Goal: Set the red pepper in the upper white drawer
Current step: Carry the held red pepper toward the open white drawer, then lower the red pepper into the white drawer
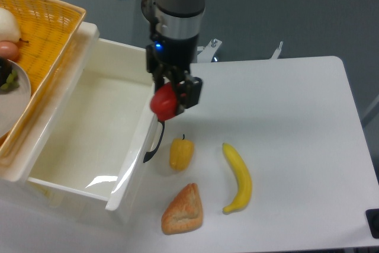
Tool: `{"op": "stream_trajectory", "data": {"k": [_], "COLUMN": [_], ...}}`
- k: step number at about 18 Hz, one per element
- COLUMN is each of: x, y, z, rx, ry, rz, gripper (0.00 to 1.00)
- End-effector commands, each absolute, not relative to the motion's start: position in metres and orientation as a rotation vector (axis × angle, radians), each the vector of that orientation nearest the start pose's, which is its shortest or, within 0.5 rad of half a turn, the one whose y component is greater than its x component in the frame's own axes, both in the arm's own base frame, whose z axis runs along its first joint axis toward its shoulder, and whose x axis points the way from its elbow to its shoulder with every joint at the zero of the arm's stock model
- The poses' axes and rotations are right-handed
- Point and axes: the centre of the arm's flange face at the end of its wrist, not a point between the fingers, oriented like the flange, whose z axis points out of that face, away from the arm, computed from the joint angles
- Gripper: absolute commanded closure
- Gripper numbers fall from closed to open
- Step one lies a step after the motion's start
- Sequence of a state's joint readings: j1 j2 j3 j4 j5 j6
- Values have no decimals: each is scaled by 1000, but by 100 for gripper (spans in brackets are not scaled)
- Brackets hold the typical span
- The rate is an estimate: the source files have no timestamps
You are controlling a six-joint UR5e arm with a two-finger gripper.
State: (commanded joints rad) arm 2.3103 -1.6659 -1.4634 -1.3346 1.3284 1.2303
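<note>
The red pepper is small, glossy and red. My gripper is shut on it and holds it in the air above the table, right at the front wall of the upper white drawer. The drawer is pulled open and looks empty inside. Its black curved handle sits just below the pepper. The pepper's stem is hidden by the fingers.
A yellow pepper, a banana and a piece of bread lie on the white table right of the drawer. A yellow wicker basket with fruit and a plate sits at upper left, over the drawer's far side.
</note>
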Motion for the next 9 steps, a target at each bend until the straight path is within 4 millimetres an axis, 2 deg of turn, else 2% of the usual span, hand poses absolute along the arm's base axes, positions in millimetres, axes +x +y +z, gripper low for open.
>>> {"op": "stream_trajectory", "data": {"k": [3, 6, 9], "x": [-229, -210, -200], "y": [526, 533, 535], "z": [518, 516, 499], "rx": [-2695, -2687, -2688], "ry": [772, 811, 816], "rz": [54, 16, -45], "gripper": [82, 82, 82]}}
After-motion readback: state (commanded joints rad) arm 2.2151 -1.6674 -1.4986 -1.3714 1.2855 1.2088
